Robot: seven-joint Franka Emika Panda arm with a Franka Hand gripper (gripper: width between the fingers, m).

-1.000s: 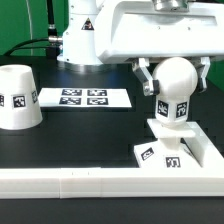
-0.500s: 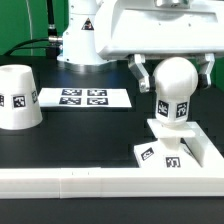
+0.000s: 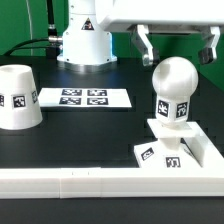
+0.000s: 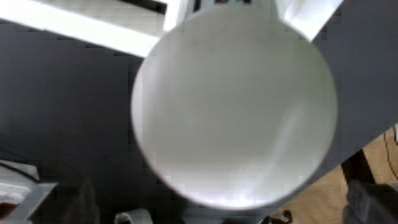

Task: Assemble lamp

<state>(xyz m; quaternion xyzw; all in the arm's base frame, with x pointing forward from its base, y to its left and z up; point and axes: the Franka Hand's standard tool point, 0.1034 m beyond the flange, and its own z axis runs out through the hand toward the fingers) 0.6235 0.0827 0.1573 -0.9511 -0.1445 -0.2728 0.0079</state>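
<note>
The lamp stands about half built. The bulb stands upright on the square base, its tagged stem seated in the base's middle. Whether it is fully seated cannot be told from here. The gripper hangs directly above the base with its fingers spread wide to either side of the bulb's round top. They appear clear of it and grip nothing. In the wrist view the bulb's ball fills the middle of the picture.

The shade sits mouth-down on the black table, well apart from the base toward the exterior view's left. By the look of it, it has yet to be fetched and lowered over the bulb.

The marker board lies flat between the shade and the base, farther back. A long white rail runs along the front, just beside the base. Neither appears to block a path from the shade to the base.
</note>
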